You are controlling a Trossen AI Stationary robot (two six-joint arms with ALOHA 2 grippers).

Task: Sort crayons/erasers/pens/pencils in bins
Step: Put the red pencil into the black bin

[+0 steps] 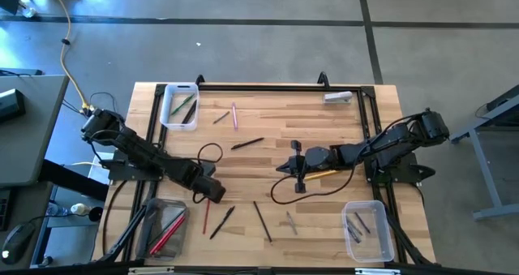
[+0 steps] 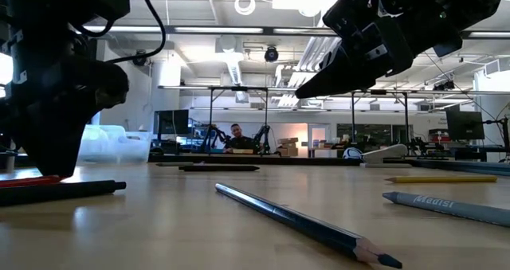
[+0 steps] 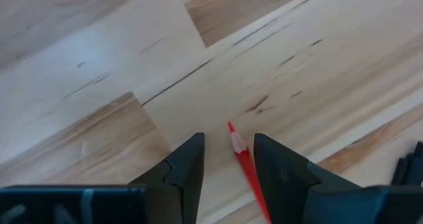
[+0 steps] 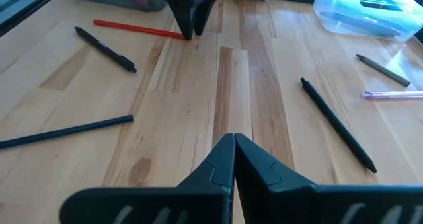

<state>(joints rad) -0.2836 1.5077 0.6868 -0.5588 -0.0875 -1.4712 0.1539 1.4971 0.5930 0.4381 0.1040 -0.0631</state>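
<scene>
Between our left gripper's spread fingers lies the thin red wooden pencil, tip pointing forward

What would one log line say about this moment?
left gripper: open, astride red pencil on table | right gripper: shut, empty, hovering mid-table

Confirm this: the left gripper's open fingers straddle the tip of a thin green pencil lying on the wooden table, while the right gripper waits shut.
Wrong colour. In the left wrist view the left gripper has its open fingers either side of the tip of a thin red pencil, not a green one. It does lie on the wooden table, and the right gripper is shut.
</scene>
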